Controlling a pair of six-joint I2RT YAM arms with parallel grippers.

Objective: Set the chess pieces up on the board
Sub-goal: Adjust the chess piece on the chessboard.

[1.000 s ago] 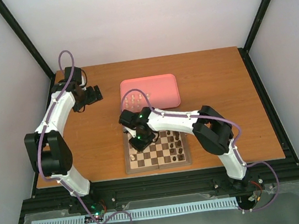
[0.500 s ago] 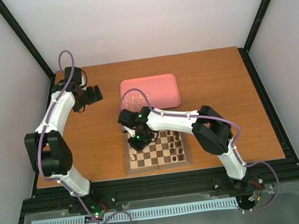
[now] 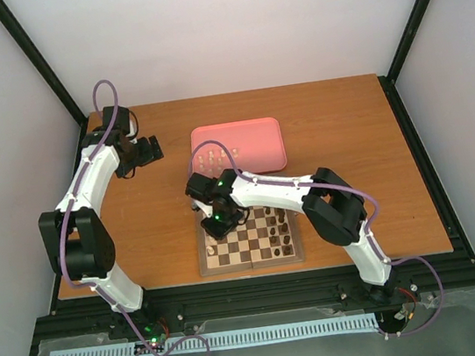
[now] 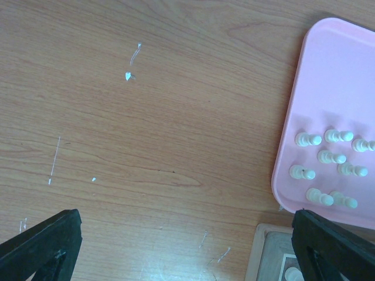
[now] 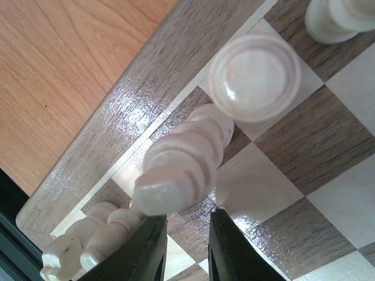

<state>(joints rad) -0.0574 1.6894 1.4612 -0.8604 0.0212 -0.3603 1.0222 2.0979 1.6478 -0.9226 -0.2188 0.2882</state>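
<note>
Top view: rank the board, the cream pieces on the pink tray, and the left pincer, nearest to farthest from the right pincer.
1. The board: directly under the right pincer, at the board's far-left corner.
2. The cream pieces on the pink tray: just beyond the board.
3. The left pincer: farthest, off to the far left.

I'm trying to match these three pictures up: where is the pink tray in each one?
Top external: pink tray at center, just behind the board.
Left wrist: tray at the right edge, holding cream pieces.
Right wrist: not in view.
Shared landmark: the board, in all three.
</note>
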